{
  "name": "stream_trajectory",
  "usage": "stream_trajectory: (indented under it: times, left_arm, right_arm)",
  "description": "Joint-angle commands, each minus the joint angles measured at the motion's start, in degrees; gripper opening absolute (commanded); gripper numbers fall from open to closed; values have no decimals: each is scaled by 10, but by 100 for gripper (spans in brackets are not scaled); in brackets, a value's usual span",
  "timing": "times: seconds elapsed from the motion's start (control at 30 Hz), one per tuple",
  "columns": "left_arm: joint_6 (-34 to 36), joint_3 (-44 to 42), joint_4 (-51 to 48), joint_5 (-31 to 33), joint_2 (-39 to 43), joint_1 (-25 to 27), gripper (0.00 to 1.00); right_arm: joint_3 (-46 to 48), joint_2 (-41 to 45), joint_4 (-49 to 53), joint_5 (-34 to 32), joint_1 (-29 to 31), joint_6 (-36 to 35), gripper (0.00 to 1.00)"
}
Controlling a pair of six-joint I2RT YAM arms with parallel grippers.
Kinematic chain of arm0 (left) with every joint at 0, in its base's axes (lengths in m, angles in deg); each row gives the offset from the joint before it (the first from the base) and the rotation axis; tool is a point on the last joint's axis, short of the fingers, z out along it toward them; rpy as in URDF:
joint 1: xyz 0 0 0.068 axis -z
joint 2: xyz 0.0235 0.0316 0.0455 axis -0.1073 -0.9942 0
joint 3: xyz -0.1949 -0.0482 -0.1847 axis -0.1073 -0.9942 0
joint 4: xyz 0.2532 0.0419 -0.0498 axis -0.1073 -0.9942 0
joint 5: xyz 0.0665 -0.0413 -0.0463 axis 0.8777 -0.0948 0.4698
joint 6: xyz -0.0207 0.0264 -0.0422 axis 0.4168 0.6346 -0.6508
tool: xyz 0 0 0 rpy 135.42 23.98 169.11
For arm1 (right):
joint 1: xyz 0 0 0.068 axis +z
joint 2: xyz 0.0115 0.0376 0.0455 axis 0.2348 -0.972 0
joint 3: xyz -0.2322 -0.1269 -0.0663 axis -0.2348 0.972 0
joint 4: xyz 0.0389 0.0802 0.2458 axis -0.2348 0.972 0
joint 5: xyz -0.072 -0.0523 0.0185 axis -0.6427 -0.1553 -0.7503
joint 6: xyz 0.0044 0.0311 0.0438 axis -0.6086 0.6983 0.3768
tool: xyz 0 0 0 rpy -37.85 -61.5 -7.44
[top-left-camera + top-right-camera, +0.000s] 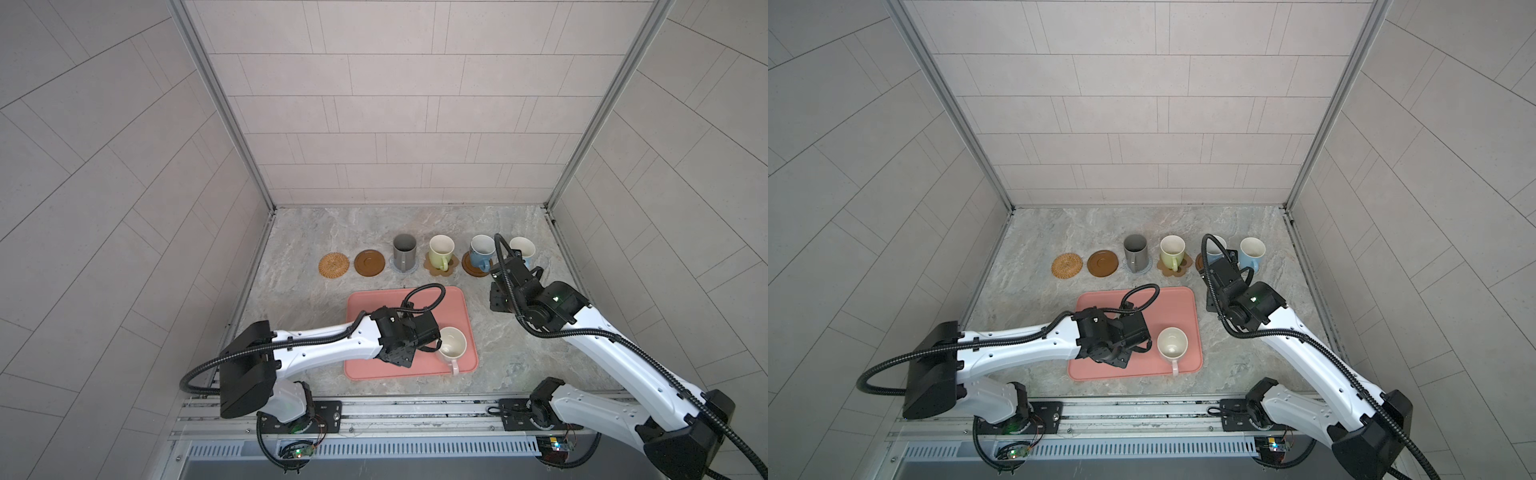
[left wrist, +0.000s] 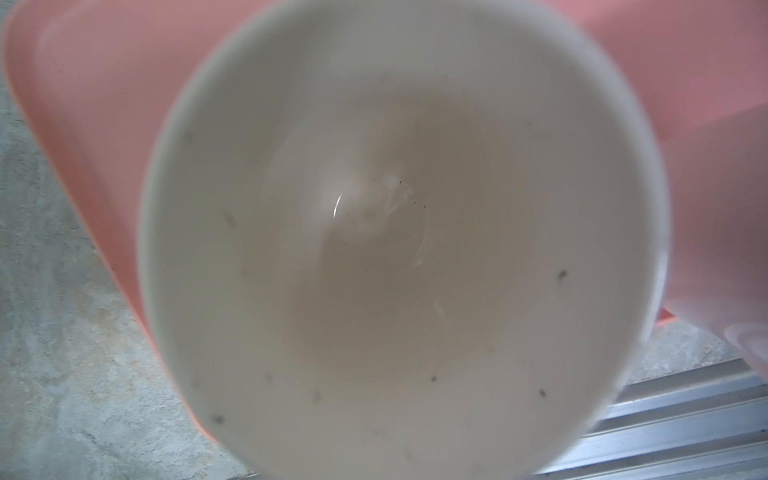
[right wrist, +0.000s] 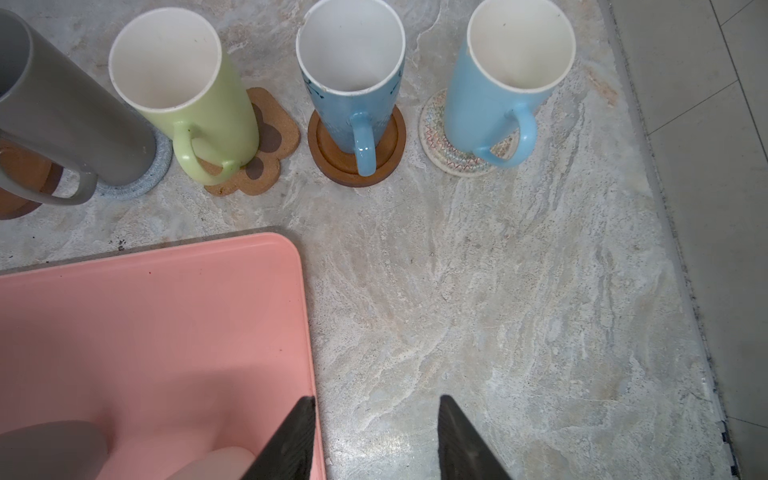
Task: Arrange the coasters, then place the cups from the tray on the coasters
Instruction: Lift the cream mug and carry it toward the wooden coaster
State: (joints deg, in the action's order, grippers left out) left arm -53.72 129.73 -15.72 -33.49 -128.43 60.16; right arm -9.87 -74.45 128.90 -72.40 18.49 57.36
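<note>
My left wrist camera gives me mostly the blurred inside of the pink-handled cup (image 2: 395, 249), and from above the fingertips of the left gripper (image 1: 436, 348) hide under its body. In a top view my right arm (image 1: 1250, 305) covers most of a blue cup (image 1: 1217, 245) and its wooden coaster (image 1: 1198, 262).

Two white arms with black joints
The left arm (image 1: 324, 345) and the right arm (image 1: 615, 357) have white shells, black wrists and black ribbed cables (image 1: 424, 287); the right gripper (image 3: 374, 399) has black, grainy fingers (image 3: 286, 444).
</note>
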Motion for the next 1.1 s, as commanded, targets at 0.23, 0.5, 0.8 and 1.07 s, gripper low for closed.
stream_trajectory:
  times: [0.23,0.5,0.8,1.07]
  left_arm:
    - [60,11,0,21,48,-113,9]
    - [152,51,20,-13,40,-256,9]
    - [197,126,52,-38,-29,-346,9]
    - [229,200,58,-50,-105,-407,9]
  right_arm:
    - [-9,14,26,-14,-2,15,50]
    - [-10,23,32,-21,-2,16,50]
    - [-9,33,39,-22,-2,19,50]
    - [-8,45,46,-26,-2,20,50]
